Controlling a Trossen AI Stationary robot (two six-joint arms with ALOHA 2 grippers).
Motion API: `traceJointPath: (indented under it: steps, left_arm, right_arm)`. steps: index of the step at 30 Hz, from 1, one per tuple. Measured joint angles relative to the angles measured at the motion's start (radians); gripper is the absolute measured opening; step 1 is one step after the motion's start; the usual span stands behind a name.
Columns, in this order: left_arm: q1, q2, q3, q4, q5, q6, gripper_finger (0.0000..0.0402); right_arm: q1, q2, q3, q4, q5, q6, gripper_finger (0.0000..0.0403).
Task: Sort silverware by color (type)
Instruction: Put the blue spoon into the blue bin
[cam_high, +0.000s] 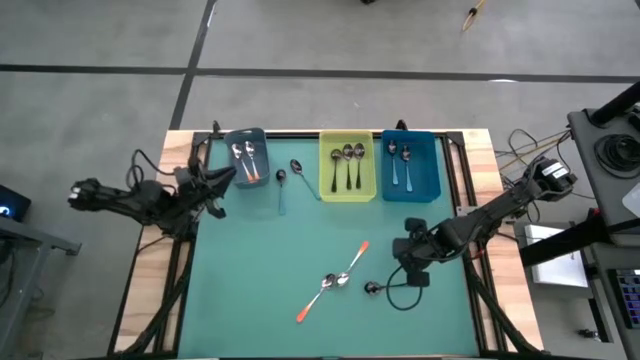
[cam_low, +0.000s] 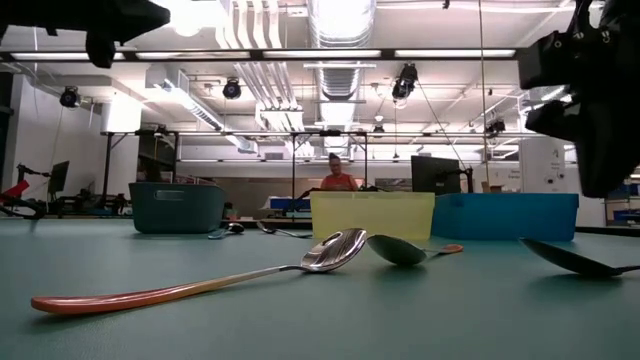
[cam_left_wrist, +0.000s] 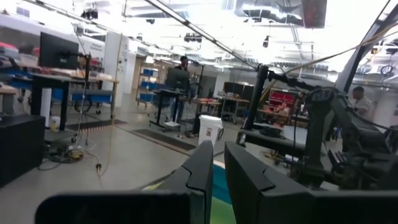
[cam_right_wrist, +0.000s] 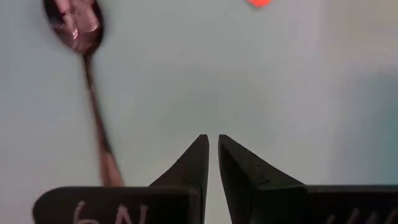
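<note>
- The green table (cam_high: 260, 280) is carrying three bins: grey bin (cam_high: 246, 157), yellow bin (cam_high: 347, 166), blue bin (cam_high: 410, 165).
- Two orange spoons (cam_high: 333, 281) are lying beside the right gripper (cam_high: 417, 268), a black spoon (cam_high: 385, 288) just below it.

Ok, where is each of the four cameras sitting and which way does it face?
High: overhead, straight down on the table, both arms.
Low: tabletop height, level across the orange spoon to the bins.
Left wrist: past the left end effector, into the room.
Right wrist: down past the right end effector at the dark spoon.
Shared: high and low both show the orange spoon.
</note>
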Motion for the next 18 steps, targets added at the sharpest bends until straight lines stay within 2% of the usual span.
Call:
traceJointPath:
  steps: [8, 18]
  left_arm:
    - [0.000, 0.181, 0.000, 0.122, 0.001, -0.076, 0.0024]
    - [0.000, 0.387, 0.006, 0.179, 0.000, -0.289, 0.0024]
  right_arm:
    - [0.000, 0.000, 0.000, 0.072, 0.139, -0.119, 0.0028]
    - [-0.009, -0.014, -0.001, 0.104, 0.354, -0.229, 0.0028]
